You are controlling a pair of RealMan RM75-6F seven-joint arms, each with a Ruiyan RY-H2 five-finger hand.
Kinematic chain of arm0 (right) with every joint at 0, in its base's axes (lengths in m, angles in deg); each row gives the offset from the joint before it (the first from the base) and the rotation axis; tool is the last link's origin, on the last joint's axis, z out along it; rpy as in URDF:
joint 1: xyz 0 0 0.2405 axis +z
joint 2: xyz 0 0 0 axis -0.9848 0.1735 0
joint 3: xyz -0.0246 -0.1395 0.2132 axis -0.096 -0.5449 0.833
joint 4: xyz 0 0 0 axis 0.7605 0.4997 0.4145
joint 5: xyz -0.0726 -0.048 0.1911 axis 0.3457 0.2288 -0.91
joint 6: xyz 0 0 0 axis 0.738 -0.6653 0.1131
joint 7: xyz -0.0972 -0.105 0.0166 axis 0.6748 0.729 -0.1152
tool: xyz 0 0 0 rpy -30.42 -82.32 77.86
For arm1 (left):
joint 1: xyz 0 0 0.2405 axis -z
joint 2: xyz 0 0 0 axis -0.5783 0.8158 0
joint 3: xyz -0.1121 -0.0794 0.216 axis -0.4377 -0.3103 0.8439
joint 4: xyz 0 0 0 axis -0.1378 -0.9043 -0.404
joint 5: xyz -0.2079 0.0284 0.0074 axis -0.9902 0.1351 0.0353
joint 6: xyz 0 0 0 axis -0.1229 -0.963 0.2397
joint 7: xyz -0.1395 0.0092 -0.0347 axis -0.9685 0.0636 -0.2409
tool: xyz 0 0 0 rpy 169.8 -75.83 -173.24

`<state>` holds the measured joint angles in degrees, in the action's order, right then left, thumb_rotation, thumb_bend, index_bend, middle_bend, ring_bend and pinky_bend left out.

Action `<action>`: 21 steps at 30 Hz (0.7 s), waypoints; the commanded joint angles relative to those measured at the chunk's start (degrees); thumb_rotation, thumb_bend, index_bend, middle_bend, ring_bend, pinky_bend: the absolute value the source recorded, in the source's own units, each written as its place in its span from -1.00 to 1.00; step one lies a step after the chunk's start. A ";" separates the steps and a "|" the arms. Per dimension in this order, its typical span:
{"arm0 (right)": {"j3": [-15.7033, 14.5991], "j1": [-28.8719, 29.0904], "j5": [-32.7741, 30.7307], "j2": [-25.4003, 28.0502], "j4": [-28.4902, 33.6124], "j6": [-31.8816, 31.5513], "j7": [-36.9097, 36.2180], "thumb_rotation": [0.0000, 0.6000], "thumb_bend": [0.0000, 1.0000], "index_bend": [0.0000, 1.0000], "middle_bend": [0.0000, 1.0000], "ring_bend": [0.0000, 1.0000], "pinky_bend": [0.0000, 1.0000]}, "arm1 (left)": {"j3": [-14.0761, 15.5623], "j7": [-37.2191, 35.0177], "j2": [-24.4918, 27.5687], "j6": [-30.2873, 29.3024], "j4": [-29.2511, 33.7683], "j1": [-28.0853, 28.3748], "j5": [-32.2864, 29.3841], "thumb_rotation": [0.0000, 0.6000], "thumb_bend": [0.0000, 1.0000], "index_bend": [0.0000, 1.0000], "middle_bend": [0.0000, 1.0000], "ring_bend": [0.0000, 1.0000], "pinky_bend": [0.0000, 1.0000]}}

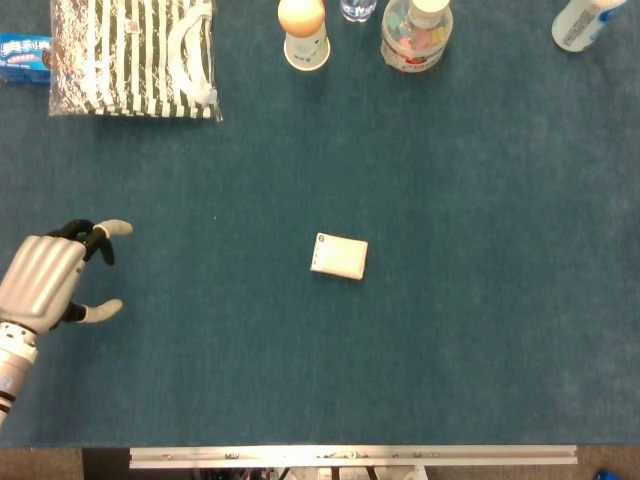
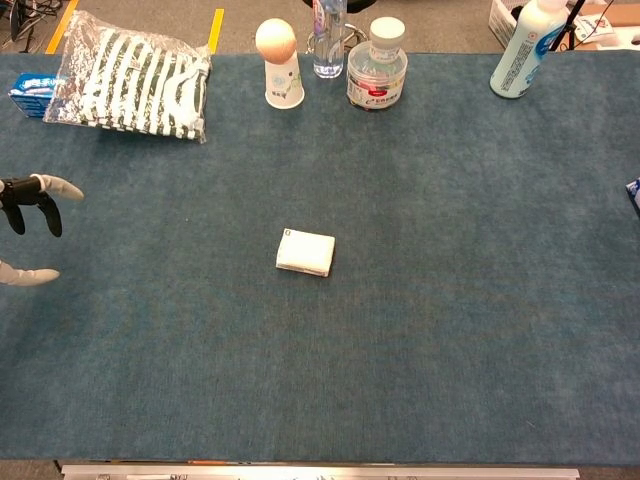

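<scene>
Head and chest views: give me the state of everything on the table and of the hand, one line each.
left hand: open, holding nothing, above the table's left edge
white packet: flat, mid-table, untouched
striped bag: lying flat, far left
paper cup: upright, orange ball on top
clear jar: upright, lid on
white bottle: upright

One white packet mid-table. One striped bag. One blue box. One cup (orange ball on top). One jar. Two bottles: clear, white.
</scene>
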<state>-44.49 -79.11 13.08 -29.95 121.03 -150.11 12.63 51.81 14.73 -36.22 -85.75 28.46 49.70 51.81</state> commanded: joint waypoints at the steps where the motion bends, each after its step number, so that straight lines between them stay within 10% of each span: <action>1: 0.01 0.04 -0.10 -0.03 -0.09 0.15 -0.03 1.00 -0.55 0.19 0.11 -0.17 -0.11 | 0.62 0.11 -0.03 1.24 0.56 0.79 0.79 1.00 -0.75 -0.52 -0.04 -0.47 -0.08; 8: 0.16 0.38 -0.62 -0.21 -0.60 0.99 -0.38 1.00 -0.55 0.19 0.11 -0.17 -0.11 | 0.81 1.09 -2.45 6.49 1.24 5.24 3.42 0.93 -0.49 -0.46 0.05 -0.46 -0.08; 15: 0.49 0.46 -0.88 0.01 -0.54 0.97 -1.28 1.00 -0.55 0.19 0.11 -0.17 -0.11 | -0.61 5.85 -7.44 10.82 -1.91 9.36 3.50 0.18 0.15 -0.36 0.22 -0.31 -0.02; 21: 0.67 0.43 -0.85 0.28 -0.31 0.73 -2.12 1.00 -0.55 0.19 0.11 -0.17 -0.11 | -1.02 10.94 -10.33 11.61 -3.71 10.92 3.27 0.13 0.19 -0.36 0.05 -0.34 -0.09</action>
<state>-43.82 -78.68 12.23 -29.67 120.71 -149.38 10.52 50.99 24.91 -45.92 -74.54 25.16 60.09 55.24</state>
